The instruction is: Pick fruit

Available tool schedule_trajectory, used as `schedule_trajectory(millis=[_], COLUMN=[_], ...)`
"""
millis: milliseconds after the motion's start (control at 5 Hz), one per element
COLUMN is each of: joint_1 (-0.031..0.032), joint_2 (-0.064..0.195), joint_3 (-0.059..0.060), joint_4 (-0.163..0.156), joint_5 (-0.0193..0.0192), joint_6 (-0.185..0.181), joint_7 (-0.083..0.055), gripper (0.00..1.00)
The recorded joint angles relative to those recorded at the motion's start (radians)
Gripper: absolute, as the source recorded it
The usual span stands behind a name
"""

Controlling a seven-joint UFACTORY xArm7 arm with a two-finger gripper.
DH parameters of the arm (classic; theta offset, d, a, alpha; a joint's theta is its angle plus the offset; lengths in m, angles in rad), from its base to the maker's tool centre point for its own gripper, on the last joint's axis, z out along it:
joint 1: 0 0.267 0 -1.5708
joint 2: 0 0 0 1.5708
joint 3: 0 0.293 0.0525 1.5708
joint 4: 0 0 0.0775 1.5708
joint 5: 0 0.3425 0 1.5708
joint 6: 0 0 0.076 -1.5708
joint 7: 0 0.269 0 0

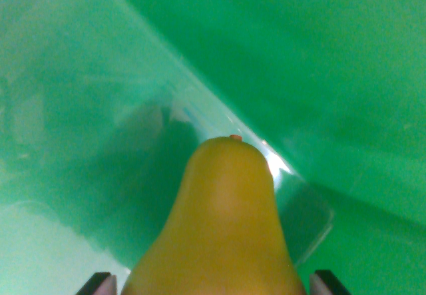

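Smooth yellow pear (223, 228) sits between end effector (212, 285) fingertips above glossy green surface (346, 75).

Only the two fingertips (100, 285) of the gripper (213, 286) in sight, dark with pale inner faces, poking up at the bottom edge of the wrist view, one toward the wrist view's left and one toward its right. Set wide apart, each pressed close against a flank of the yellow pear (223, 228) filling the gap between. Nothing of wrist or arm visible
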Motion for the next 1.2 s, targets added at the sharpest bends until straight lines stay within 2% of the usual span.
schedule_trajectory(millis=[200, 400, 600, 800, 1000, 1200], joint_1=[0.0008, 0.0008, 0.0017, 0.0017, 0.0027, 0.0027], joint_2=[-0.016, -0.016, -0.034, -0.034, -0.052, -0.052], joint_3=[0.001, 0.001, 0.001, 0.001, 0.002, 0.002], joint_4=[0.018, 0.018, 0.040, 0.040, 0.061, 0.061], joint_5=[0.0016, 0.0016, 0.0035, 0.0035, 0.0054, 0.0054], joint_6=[0.034, 0.034, 0.073, 0.073, 0.113, 0.113], joint_7=[-0.005, -0.005, -0.010, -0.010, -0.016, -0.016], gripper=[1.00, 1.00, 1.00, 1.00, 1.00, 1.00])
